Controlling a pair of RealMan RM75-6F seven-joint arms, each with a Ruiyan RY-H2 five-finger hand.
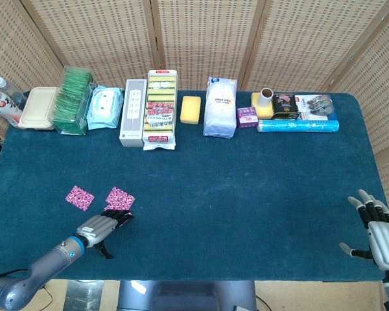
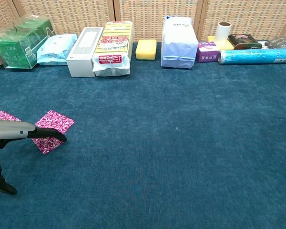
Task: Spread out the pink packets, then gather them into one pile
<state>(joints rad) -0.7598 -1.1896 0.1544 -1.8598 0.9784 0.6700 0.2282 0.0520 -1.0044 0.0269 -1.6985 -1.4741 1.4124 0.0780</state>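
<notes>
Three pink patterned packets lie at the table's front left. One packet [image 1: 80,197] [image 2: 0,115] sits furthest left, a second packet [image 1: 120,197] [image 2: 56,119] lies to its right. The third packet [image 1: 111,207] [image 2: 44,145] lies nearer the front edge, partly covered by my left hand [image 1: 101,226] [image 2: 24,131], whose outstretched fingers [image 2: 50,135] press flat on it; the thumb hangs below. My right hand [image 1: 379,232] hovers open at the front right edge, far from the packets, and shows only in the head view.
Along the back edge stand a food box [image 1: 39,107], green tea packs [image 1: 74,100], wet wipes [image 1: 104,107], a white box [image 1: 132,112], sponge packs [image 1: 161,109], a yellow sponge [image 1: 190,109], a white bag [image 1: 220,107] and a blue roll [image 1: 297,125].
</notes>
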